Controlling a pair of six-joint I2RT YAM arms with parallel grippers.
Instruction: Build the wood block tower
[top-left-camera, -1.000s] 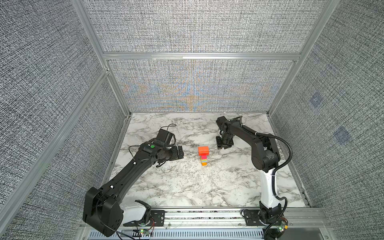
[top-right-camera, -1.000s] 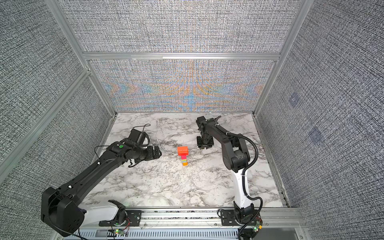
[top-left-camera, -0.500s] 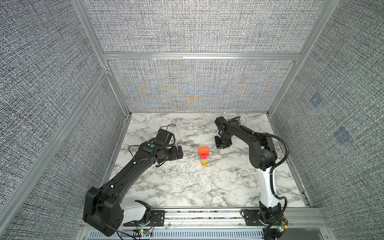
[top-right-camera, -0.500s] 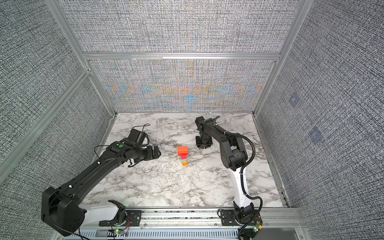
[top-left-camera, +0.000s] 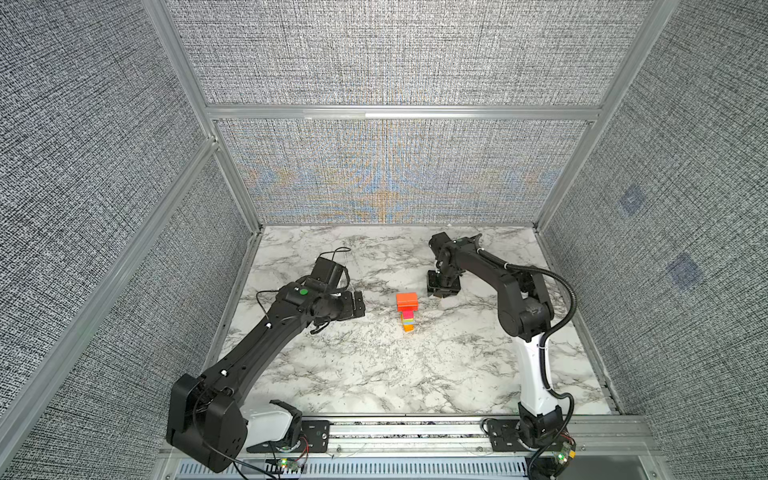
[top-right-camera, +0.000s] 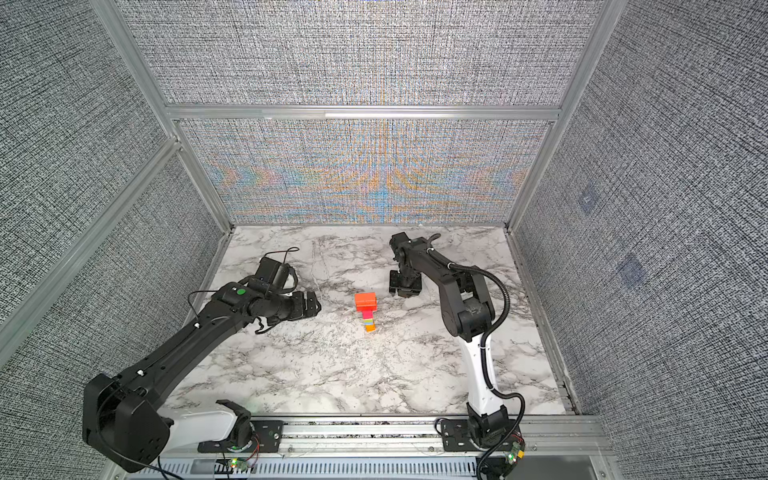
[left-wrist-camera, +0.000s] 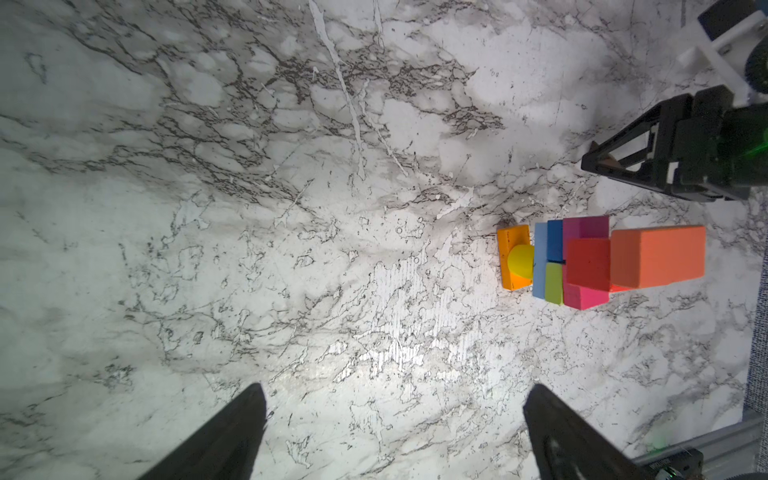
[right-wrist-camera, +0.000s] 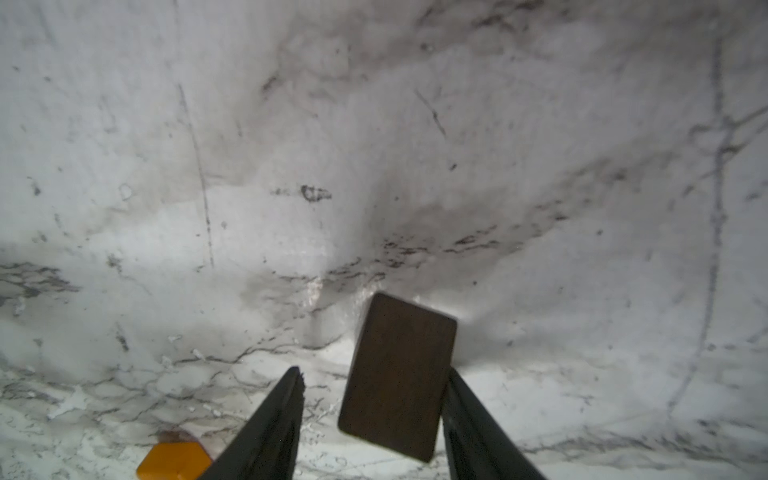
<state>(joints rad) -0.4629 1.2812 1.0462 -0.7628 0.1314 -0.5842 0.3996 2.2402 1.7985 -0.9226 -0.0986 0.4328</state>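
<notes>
Brown block (right-wrist-camera: 398, 378), between right pincer's (right-wrist-camera: 374, 371) spread tips

A: Which colours mark the tower (left-wrist-camera: 582, 266)?
B: Orange, yellow, light blue, blue, yellow-green, magenta, red; its slab (left-wrist-camera: 658, 257) is red-orange.
A: And elsewhere?
B: Dark brown block (right-wrist-camera: 397, 376); white, grey-veined marble table (top-left-camera: 374, 374); grey woven walls (top-left-camera: 395, 54).

A white tabletop (top-left-camera: 374, 374) with grey marble veining is enclosed on three sides by grey woven wall panels (top-left-camera: 395, 54). The panels are held in a silver metal frame (top-left-camera: 403, 112). A rainbow shimmer is seen on the lower back panel (top-left-camera: 386, 195). Two darker square patches (top-left-camera: 631, 200) are seen on the wall at the right of both top views. A metal rail (top-left-camera: 415, 432) is set along the tabletop's front edge.
</notes>
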